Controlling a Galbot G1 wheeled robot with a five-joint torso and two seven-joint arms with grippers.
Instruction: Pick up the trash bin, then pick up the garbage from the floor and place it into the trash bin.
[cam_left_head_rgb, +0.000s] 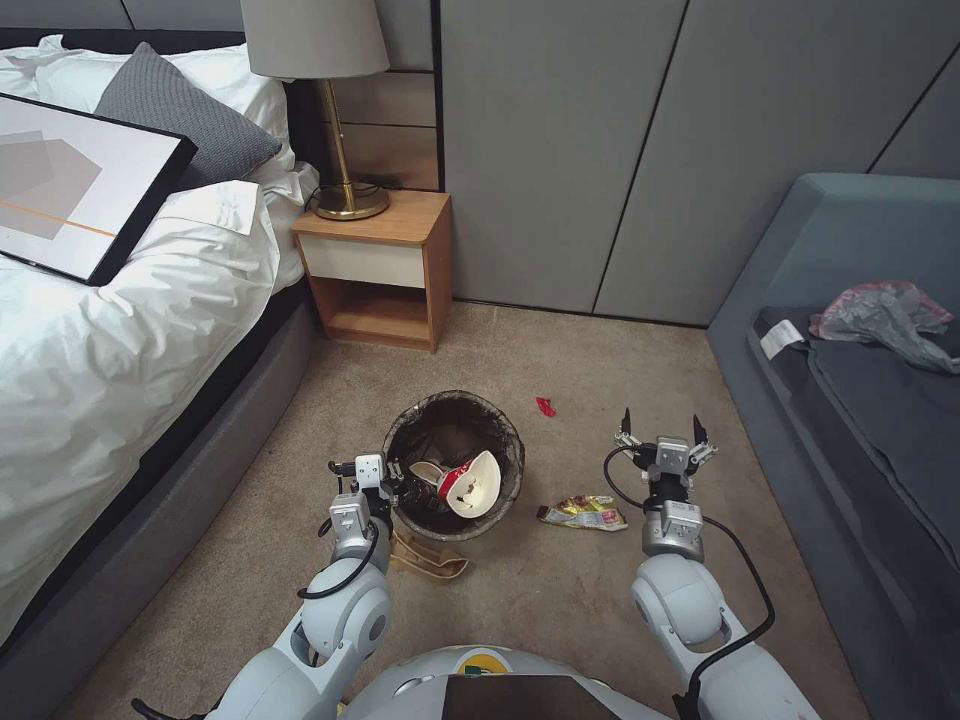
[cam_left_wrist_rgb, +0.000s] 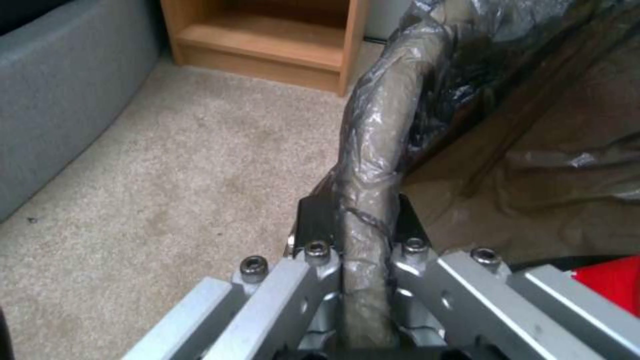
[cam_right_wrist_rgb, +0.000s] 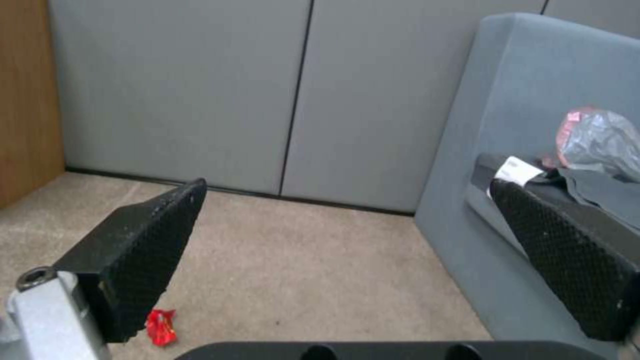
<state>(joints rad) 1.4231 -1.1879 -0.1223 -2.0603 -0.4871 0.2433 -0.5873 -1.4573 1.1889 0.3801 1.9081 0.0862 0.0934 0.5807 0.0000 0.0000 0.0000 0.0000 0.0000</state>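
The trash bin (cam_left_head_rgb: 500, 440), a round bucket lined with a dark bag, is in front of me at centre-left, with red-and-white paper cups (cam_left_head_rgb: 468, 485) inside. My left gripper (cam_left_head_rgb: 392, 482) is shut on its near-left rim; in the left wrist view the fingers (cam_left_wrist_rgb: 317, 227) pinch the bag-wrapped rim (cam_left_wrist_rgb: 377, 150). My right gripper (cam_left_head_rgb: 660, 428) hangs open to the bin's right, above the carpet. Garbage on the floor: a yellow snack wrapper (cam_left_head_rgb: 583, 513) between the bin and the right arm, a red scrap (cam_left_head_rgb: 545, 406) (cam_right_wrist_rgb: 161, 326) beyond the bin, and a flat brown paper bag (cam_left_head_rgb: 432, 562) partly under the bin.
A bed (cam_left_head_rgb: 120, 360) runs along the left, with a wooden nightstand (cam_left_head_rgb: 380, 270) and a lamp at its head. A grey sofa (cam_left_head_rgb: 850, 420) on the right carries a grey-pink plastic bag (cam_left_head_rgb: 885, 318). Grey wall panels close off the back. Bare carpet lies between.
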